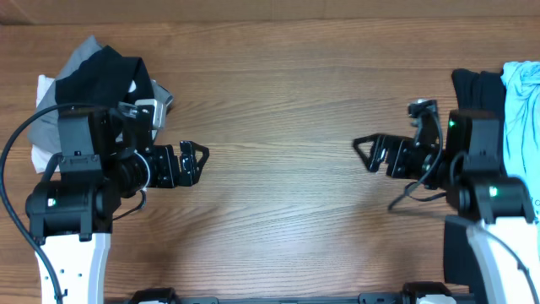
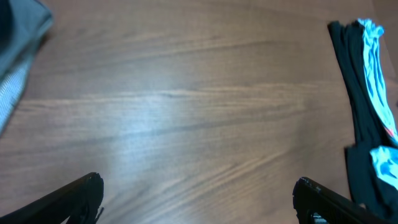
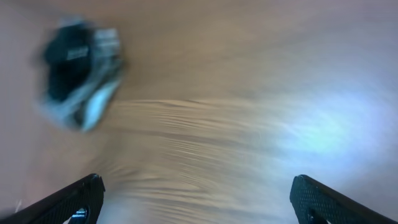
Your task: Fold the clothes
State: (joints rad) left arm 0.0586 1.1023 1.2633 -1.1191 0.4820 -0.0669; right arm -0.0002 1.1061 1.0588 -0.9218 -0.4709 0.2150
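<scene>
The clothes lie in two heaps. A grey, black and white heap (image 1: 93, 72) sits at the far left, partly under my left arm; the right wrist view shows it blurred (image 3: 78, 71). A sky-blue T-shirt (image 1: 523, 101) lies on black garments (image 1: 477, 89) at the right edge, and both show in the left wrist view (image 2: 367, 93). My left gripper (image 1: 201, 162) (image 2: 199, 190) is open over bare wood, facing right. My right gripper (image 1: 363, 155) (image 3: 198, 186) is open too, facing left. Neither holds or touches cloth.
The wooden table (image 1: 278, 101) stretches between the two grippers. A grey garment's edge (image 2: 18, 50) shows at the left of the left wrist view. More black cloth (image 1: 460, 253) lies near the right arm's base.
</scene>
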